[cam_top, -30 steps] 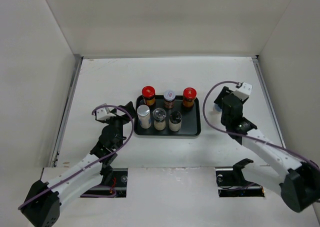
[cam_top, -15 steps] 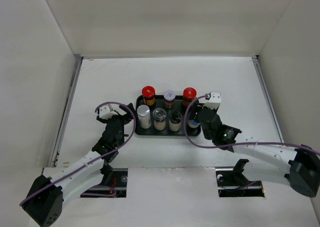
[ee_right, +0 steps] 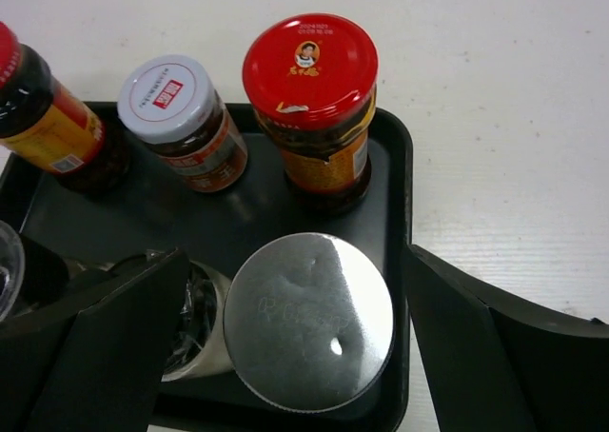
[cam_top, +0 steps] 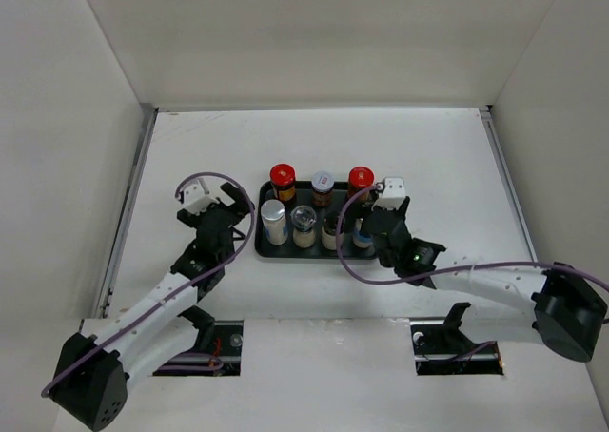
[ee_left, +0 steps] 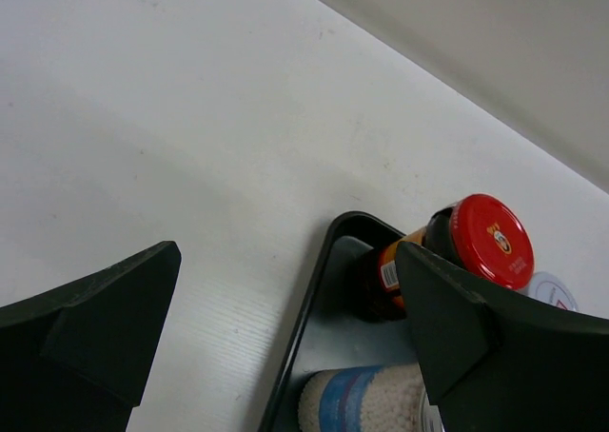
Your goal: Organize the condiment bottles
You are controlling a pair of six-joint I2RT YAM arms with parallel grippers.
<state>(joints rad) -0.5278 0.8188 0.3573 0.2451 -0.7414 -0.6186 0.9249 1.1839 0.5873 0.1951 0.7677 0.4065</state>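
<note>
Black tray point(cam_top: 259, 249), centre of the table point(cam_top: 190, 147), is shown holding all seven condiment bottles as the last of them, the blue-labelled bottle point(ee_right: 309, 323), is set down in its front right corner. In the overhead view of a second earlier this bottle is carried off the tray's right end in the right gripper point(ee_right: 294, 253). Now it is stood upright on the tray floor, just in front of the right red-capped jar point(ee_right: 309, 70) and close beside a neighbouring jar point(ee_right: 200, 323).

The right fingers are spread wide to either side of the lid, and a gap is seen between the lid and the finger on the right of the wrist view, so the bottle is judged released. The left gripper point(ee_left: 287, 261) is held open and empty over bare table just off the tray's left end, with the left red-capped jar point(ee_left: 476, 246) in its view.

Three bottles are lined along the back and four along the front. The sorting is judged all but complete. Only a clean lift of the right arm is thought to be left, and the closely packed front row could be knocked by a careless exit.
</note>
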